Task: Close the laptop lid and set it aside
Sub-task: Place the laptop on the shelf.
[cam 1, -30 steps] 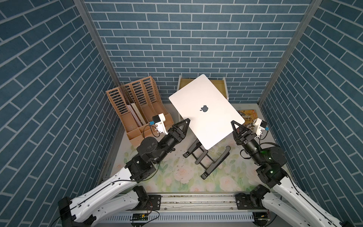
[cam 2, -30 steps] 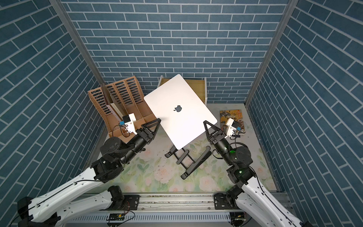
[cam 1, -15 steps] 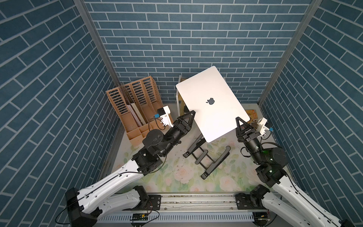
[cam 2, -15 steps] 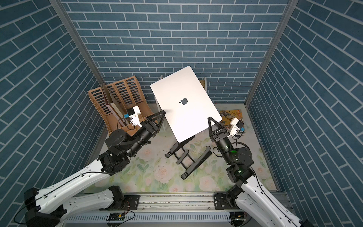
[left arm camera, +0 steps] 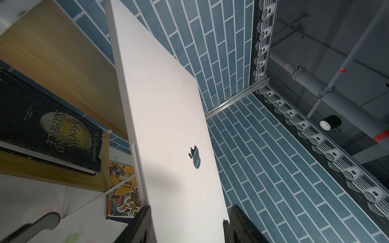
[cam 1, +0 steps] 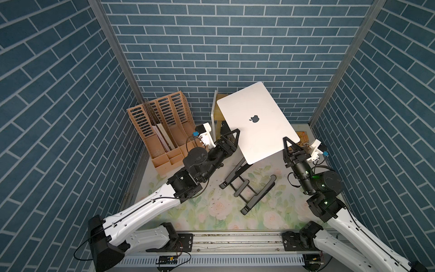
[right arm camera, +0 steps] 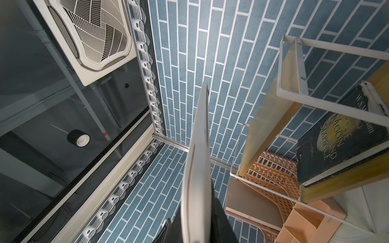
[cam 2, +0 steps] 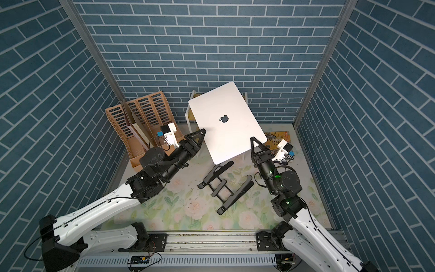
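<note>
The laptop (cam 1: 259, 134) hangs tilted just right of centre in both top views. Its lid (cam 2: 235, 141) is shut flat on the base and faces up, with the dark logo showing. In the frame its lowest corner covers the top end of the black stand (cam 1: 249, 188), which lies on the floral mat (cam 1: 211, 212) below centre; whether the two touch cannot be told. The right gripper (cam 1: 286, 141) meets the laptop's lower right edge close to the right corner. In the right wrist view the laptop runs edge-on up the middle, pinched between two dark fingers (right arm camera: 221, 221) at the bottom of the frame, so this gripper is clamped on it. The left gripper (cam 1: 235, 135) sits at the laptop's long left edge, one finger tip lying over the lid. In the left wrist view its fingers (left arm camera: 141, 225) stand at the bottom of the frame on either side of the lid, set wider apart than the laptop is thick. Whether they press on it cannot be told. A white-framed shelf (cam 1: 220, 110) peeks out behind the laptop's upper left side, and both wrist views show a dark book (left arm camera: 52, 130) lying on it. A tan organizer (cam 1: 162, 124) stands left of centre against the wall. A picture book (cam 2: 276, 139) lies on the mat at the right, just beyond the right gripper.
</note>
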You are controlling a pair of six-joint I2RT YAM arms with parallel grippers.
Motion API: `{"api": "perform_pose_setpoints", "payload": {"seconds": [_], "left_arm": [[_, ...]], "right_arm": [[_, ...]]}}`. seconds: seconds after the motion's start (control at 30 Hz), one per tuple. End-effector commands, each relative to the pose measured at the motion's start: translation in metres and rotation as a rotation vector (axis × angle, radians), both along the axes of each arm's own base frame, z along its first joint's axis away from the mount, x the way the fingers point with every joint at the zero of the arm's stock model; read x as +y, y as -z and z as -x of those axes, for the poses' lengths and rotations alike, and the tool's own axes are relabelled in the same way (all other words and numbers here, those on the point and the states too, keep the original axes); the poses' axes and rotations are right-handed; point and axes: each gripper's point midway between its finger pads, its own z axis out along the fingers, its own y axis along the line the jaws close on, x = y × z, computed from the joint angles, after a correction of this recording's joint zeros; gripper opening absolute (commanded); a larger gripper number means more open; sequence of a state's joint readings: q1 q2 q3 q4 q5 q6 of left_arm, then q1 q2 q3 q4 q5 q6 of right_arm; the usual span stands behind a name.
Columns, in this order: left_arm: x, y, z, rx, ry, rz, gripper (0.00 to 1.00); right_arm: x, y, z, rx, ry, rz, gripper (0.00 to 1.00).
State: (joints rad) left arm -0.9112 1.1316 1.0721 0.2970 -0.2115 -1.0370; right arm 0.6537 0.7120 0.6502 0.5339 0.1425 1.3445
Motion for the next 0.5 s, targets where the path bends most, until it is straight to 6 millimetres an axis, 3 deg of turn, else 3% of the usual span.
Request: {"api": "perform_pose_setpoints", "payload": {"seconds": [0.0,0.47], "left_arm": [[0.002,-0.014,-0.007,-0.035,-0.031,-0.005,0.64],[0.006,-0.007,-0.041,-0.016,-0.092,-0.080,0.75]], "right_arm": [[-0.030,-0.077,0.021,-0.188,0.060,-0.198,0.00],[-0.030,-0.059,-0.031,-0.061,0.236,-0.209,0.00]]}}
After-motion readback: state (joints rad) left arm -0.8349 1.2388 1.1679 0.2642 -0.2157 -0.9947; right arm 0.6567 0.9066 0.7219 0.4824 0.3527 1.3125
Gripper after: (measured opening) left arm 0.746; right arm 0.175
